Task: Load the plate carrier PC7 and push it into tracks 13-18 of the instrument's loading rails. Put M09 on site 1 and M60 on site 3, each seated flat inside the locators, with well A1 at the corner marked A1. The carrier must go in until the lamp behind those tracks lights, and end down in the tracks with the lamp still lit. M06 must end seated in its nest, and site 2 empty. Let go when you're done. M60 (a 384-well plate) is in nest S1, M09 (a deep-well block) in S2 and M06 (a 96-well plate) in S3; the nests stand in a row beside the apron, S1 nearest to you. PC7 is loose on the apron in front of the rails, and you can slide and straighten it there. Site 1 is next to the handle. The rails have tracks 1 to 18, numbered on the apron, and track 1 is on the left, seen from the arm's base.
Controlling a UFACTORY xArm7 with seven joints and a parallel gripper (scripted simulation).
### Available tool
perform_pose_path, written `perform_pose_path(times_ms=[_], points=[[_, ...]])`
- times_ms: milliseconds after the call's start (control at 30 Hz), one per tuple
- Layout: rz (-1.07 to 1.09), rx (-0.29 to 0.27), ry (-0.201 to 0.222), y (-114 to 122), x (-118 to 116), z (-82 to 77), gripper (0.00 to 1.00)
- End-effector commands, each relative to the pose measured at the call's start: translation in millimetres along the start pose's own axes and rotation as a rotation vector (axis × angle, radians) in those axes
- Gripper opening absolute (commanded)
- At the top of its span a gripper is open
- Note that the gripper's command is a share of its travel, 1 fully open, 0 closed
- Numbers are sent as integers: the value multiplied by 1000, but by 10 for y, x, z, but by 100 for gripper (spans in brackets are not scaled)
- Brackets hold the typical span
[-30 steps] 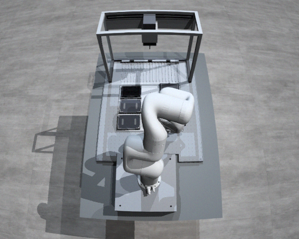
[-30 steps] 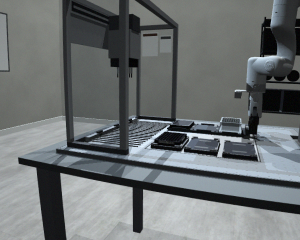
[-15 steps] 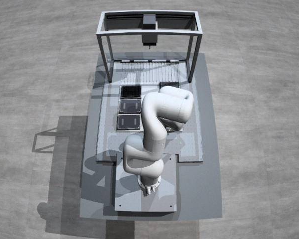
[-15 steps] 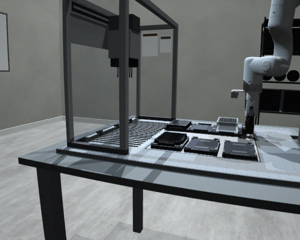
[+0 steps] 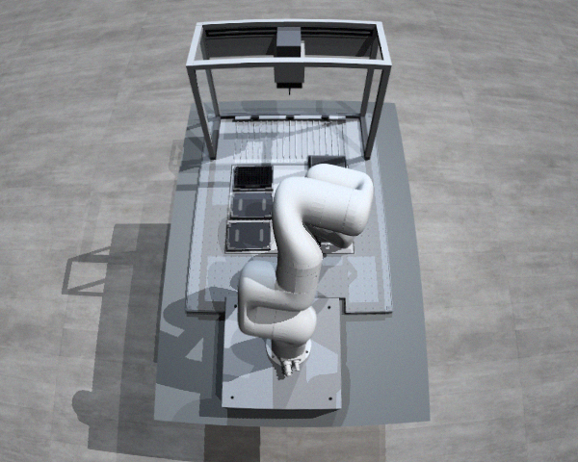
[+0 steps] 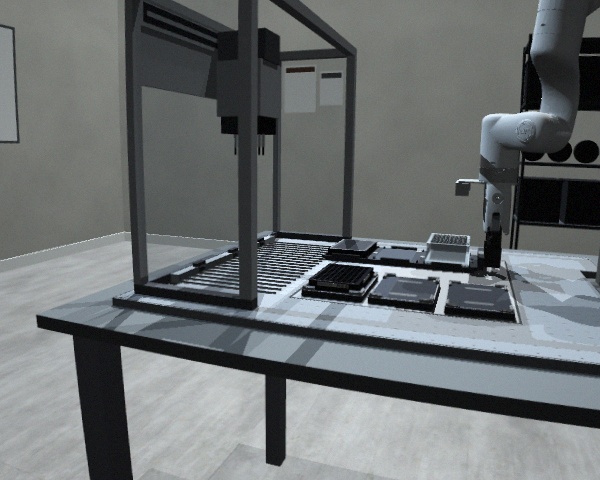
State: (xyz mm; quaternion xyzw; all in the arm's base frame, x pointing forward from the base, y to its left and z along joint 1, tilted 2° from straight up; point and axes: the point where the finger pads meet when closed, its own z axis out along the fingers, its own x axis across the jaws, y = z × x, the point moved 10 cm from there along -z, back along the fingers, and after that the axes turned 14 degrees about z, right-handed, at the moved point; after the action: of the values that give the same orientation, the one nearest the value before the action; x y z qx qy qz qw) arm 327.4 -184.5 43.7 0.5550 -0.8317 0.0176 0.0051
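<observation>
Table: we saw it carrying the instrument, the nests, the carrier and the arm's base.
Instrument frame: it stood over the loading rails; we could make out no lit lamp behind them.
Arm: in the top view it hid the near part of the carrier; in the exterior view it reached down at the carrier's near end.
Carrier PC7: we found it on the apron, its far end at the entry of the rails, being pushed in.
Nests: the far one held the dark plate M06; the two nearer nests looked vacant.
M09: the pale deep-well block sat on the carrier site nearest the arm, which we took for site 1.
M60: the flat plate lay on the far site; the middle site looked bare.
Gripper: its fingers were closed on the carrier, low at the handle end beside M09.
Progress: we judged loading done; left were pushing on into tracks 13-18 until the lamp lit, then letting go.
</observation>
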Motion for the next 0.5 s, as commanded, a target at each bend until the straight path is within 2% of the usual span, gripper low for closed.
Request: perform_pose_path(times_ms=[0, 467], points=[[0, 3, 0, -67, -13, -8, 82], [0, 3, 0, -183, -42, -8, 82]])
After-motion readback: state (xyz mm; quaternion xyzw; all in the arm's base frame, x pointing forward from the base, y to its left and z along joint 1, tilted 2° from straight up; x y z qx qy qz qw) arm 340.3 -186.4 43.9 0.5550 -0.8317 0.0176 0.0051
